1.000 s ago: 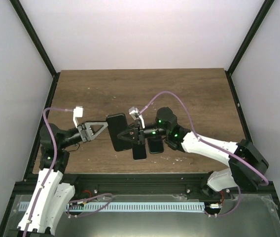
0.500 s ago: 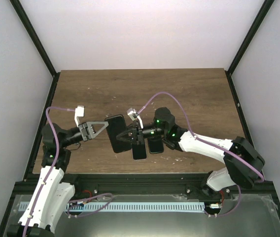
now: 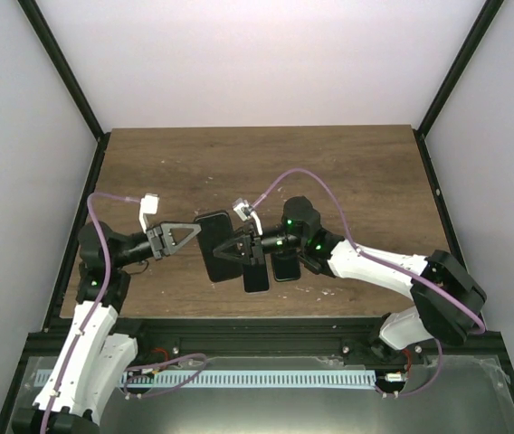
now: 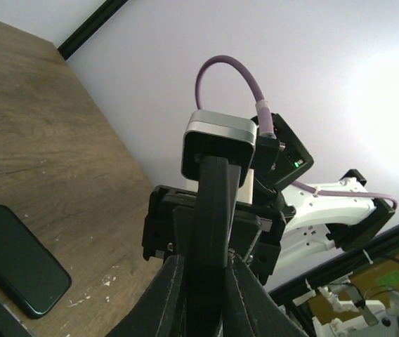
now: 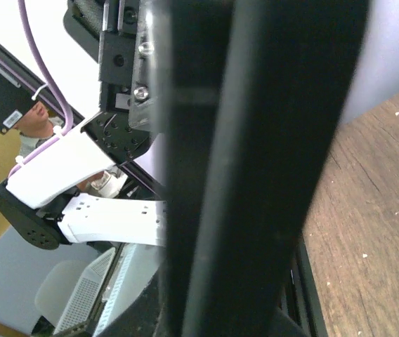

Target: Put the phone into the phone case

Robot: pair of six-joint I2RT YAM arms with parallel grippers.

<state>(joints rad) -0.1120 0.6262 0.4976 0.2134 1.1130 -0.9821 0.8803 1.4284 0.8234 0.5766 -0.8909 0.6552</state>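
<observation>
The phone [image 3: 212, 224] is a slim black slab held off the table between the two arms. My left gripper [image 3: 197, 237] is shut on its left edge; in the left wrist view the phone [image 4: 211, 210] stands edge-on, pinched between the two fingers [image 4: 166, 295]. My right gripper [image 3: 223, 252] reaches over the phone's right edge. In the right wrist view the phone [image 5: 256, 140] fills the frame edge-on and hides the jaws, so their state is unclear. The phone case is not visible as a separate thing.
Two opaque black slabs lie on the wooden table [image 3: 347, 172] under the right arm, one [image 3: 256, 278] near the front edge, the other [image 3: 285, 268] beside it. One such slab [image 4: 18, 261] shows in the left wrist view. Black frame posts [image 3: 67, 90] flank the table.
My left gripper, open beside the phone a second ago, has closed on its left edge. The phone and right arm have shifted only slightly.
</observation>
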